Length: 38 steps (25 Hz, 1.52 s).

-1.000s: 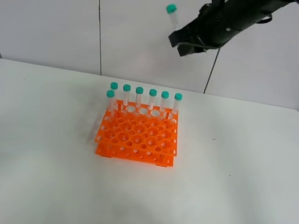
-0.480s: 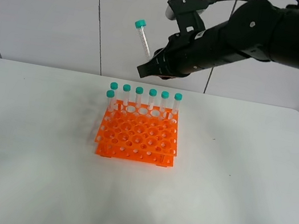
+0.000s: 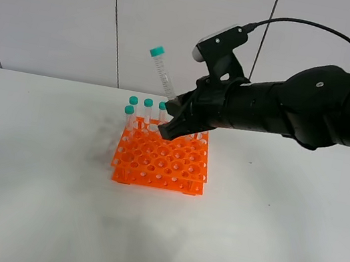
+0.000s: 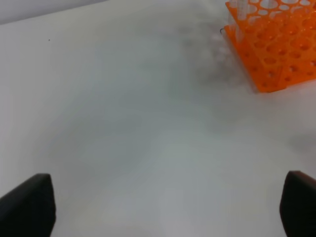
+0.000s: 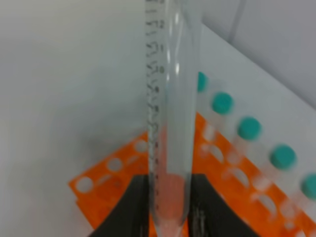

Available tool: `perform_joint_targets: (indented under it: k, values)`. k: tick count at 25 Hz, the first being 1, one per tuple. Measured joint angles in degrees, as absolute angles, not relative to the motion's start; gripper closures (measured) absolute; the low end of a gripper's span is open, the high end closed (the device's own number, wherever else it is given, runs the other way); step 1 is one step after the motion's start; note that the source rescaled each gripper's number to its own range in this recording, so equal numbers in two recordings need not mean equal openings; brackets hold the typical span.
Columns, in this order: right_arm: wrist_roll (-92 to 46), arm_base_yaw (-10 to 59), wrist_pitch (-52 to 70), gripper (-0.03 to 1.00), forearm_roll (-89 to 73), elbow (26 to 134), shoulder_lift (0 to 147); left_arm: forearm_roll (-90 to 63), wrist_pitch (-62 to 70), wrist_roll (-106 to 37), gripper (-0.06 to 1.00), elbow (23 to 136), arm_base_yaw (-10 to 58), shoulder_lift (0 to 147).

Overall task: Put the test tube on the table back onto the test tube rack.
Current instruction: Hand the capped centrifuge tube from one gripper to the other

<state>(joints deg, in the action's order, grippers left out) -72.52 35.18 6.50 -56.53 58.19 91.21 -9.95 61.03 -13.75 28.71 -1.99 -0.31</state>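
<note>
My right gripper (image 3: 174, 113) is shut on the test tube (image 3: 163, 75), a clear tube with a teal cap, gripped near its pointed end. The tube leans cap-up above the back of the orange test tube rack (image 3: 161, 160). In the right wrist view the tube (image 5: 170, 113) stands between the dark fingers (image 5: 129, 210), its tip over the rack (image 5: 111, 178). Other capped tubes (image 3: 147, 108) stand in the rack's back row, some hidden behind the arm. My left gripper (image 4: 163, 212) is open and empty over the white table (image 4: 123, 123), away from the rack (image 4: 276, 47).
The rack stands mid-table (image 3: 39, 168). The right arm (image 3: 300, 116) stretches in from the right above the table's back half. A white panelled wall (image 3: 54, 8) rises behind the table. The left arm does not show in the exterior view.
The right arm has come down and forward with the tube, from high against the wall to just above the rack's back rows. The rack and its tubes have not moved.
</note>
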Motion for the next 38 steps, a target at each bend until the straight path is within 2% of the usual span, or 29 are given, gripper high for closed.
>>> perform_joint_targets:
  k: [4,10,16,24,32,38]
  values:
    - [-80.66,40.12,3.33,0.95,-61.41,57.59,90.99,-9.95,61.03,-13.75,-0.06,28.71,-1.99,-0.31]
    - [-85.88,45.24,-0.67,0.95,-62.2,55.53,90.88,-9.95,61.03,-13.75,-0.06,28.71,-1.99,-0.31]
    - [-83.71,45.44,-3.89,0.95,-62.27,50.65,90.88,-9.95,61.03,-13.75,-0.06,28.71,-1.99,-0.31]
    - [-73.3,45.44,0.6,0.95,-65.98,50.52,90.88,-9.95,61.03,-13.75,-0.06,28.71,-1.99,-0.31]
    - [-71.45,45.44,0.0,0.95,-74.71,50.52,90.88,-9.95,61.03,-13.75,-0.06,28.71,-1.99,-0.31]
    - [-70.57,45.44,5.97,0.95,-80.53,50.52,90.88,-9.95,61.03,-13.75,-0.06,28.71,-1.99,-0.31]
